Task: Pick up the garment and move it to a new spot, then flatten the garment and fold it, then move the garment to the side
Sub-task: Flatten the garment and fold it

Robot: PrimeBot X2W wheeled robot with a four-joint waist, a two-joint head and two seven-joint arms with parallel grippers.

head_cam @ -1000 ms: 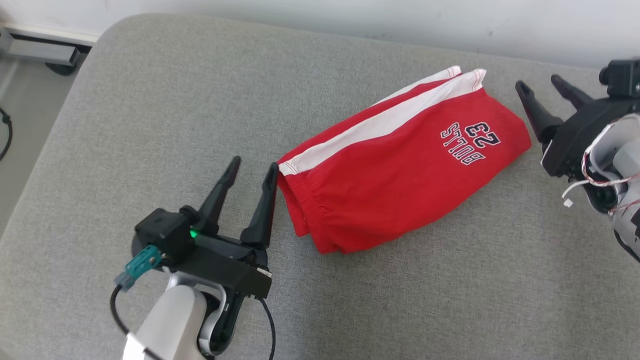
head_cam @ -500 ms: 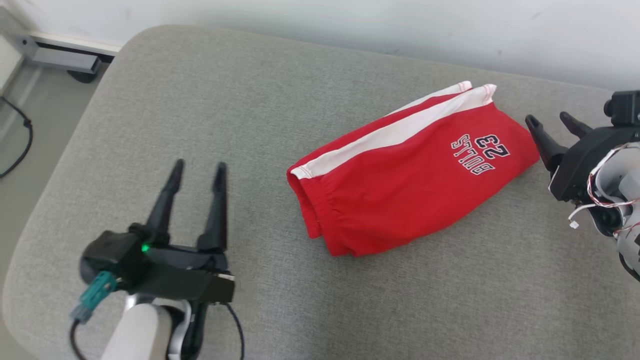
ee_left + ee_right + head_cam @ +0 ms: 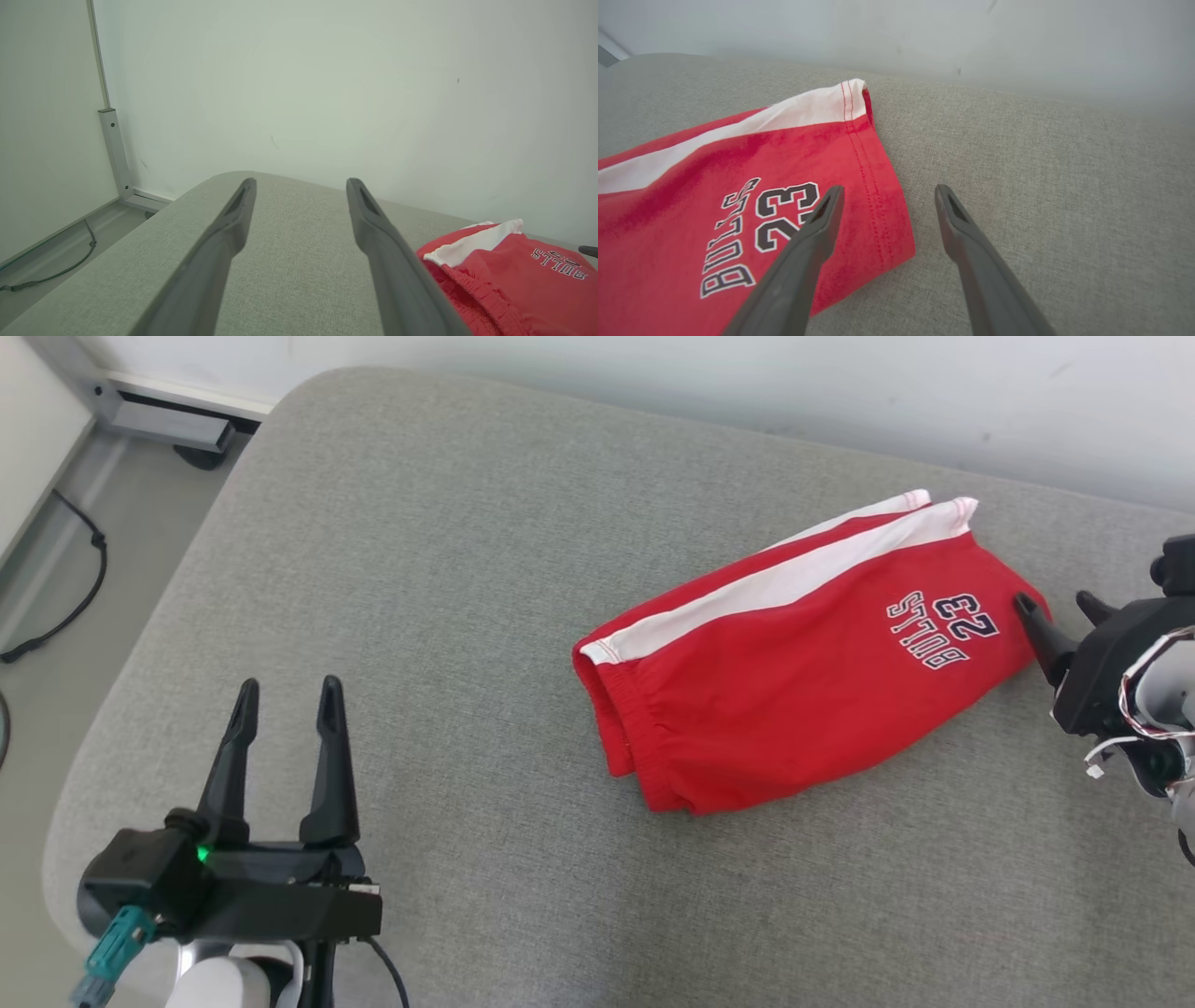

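Folded red shorts (image 3: pixel 803 653) lie right of centre on grey cushion (image 3: pixel 420 569). My left gripper (image 3: pixel 288 686) spread, empty, well apart; my right gripper (image 3: pixel 1055 604) spread over hem (image 3: pixel 873 186). Risk: one-sided pull unfolds layers.

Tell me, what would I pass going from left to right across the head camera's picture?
A black cable → the left gripper, open → the red shorts → the right gripper, open, at the hem of the shorts.
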